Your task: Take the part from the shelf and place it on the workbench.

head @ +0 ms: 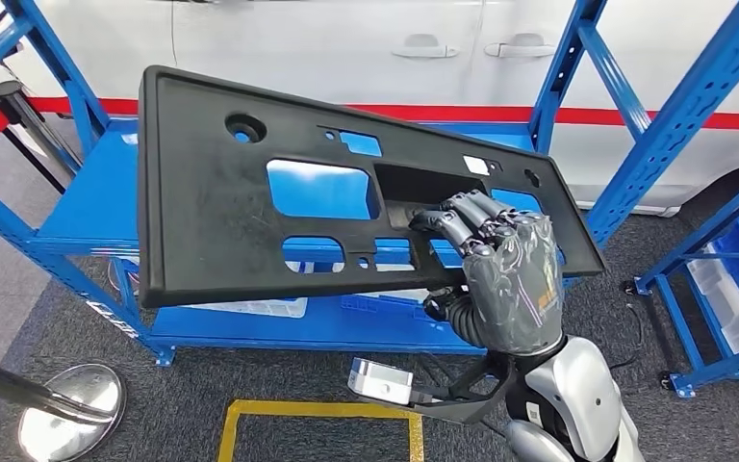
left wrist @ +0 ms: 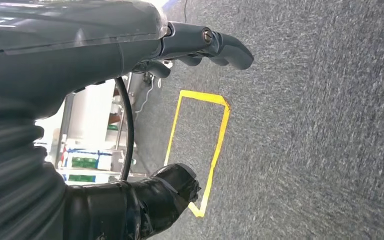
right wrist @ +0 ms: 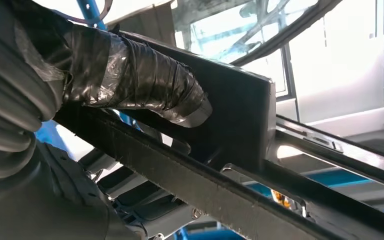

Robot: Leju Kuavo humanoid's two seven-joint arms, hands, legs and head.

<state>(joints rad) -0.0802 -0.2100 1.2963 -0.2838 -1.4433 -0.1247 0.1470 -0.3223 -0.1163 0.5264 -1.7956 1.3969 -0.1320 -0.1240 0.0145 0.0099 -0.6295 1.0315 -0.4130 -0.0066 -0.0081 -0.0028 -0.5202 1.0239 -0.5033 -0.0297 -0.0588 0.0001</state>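
A white car [head: 346, 48] with a red barrier belt stretched in front of it stands behind everything in the head view, two door handles showing. In front of it is a blue metal shelf [head: 87, 192] with slanted uprights and a flat blue deck; a second blue rack [head: 722, 279] stands off to the right on casters. The floor is grey carpet [left wrist: 320, 125] with a yellow taped rectangle [left wrist: 215, 145] marked on it.

The part is a large black plastic panel [head: 212, 192], long and flat with a raised rim, a round hole near one end and several rectangular cut-outs through which the blue deck shows. It is lifted and tilted above the shelf deck, its left end higher and free in the air, with a small cut-out right of its middle showing white.

The right hand [head: 500, 269] grips the panel at its lower right: its fingers [head: 462, 217] reach over the front edge into a recessed opening, and in the right wrist view the taped thumb [right wrist: 145, 82] presses against the panel's underside wall.

The left hand [left wrist: 130, 50] hangs over the carpet, its fingers slightly curled and apart, holding nothing.

A chrome stanchion base [head: 67, 404] sits on the floor at lower left, and a small silver camera box [head: 381, 379] is mounted by the right wrist.
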